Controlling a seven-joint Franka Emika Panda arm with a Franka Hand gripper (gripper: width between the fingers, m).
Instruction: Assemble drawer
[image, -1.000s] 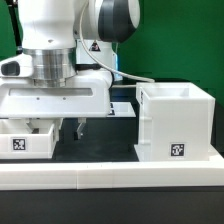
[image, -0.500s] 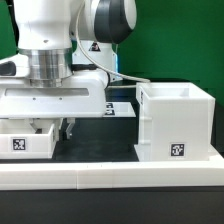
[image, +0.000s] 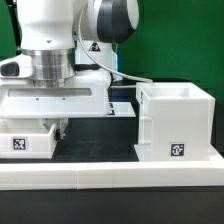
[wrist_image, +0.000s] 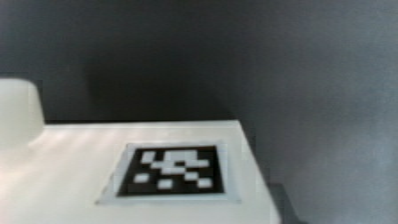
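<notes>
The drawer's tall white casing (image: 175, 120) stands open-topped at the exterior view's right, with a tag on its front. One shallow white tray (image: 28, 140) with a tag sits at the left. My gripper (image: 62, 128) hangs low at the tray's right wall, fingers closed on it; one dark finger (image: 66, 127) shows beside the wall and the rest is hidden. The wrist view shows the tray's white face (wrist_image: 71, 150), its tag (wrist_image: 175, 170) and a white knob (wrist_image: 15, 110) close up. No second tray is in view.
A long low white rail (image: 110, 172) runs across the front. The marker board (image: 122, 108) lies on the dark table behind the gripper. A green wall stands at the back. The arm's cable hangs between the arm and the casing.
My gripper has closed on the tray's right wall. The tray and the casing have not moved.
</notes>
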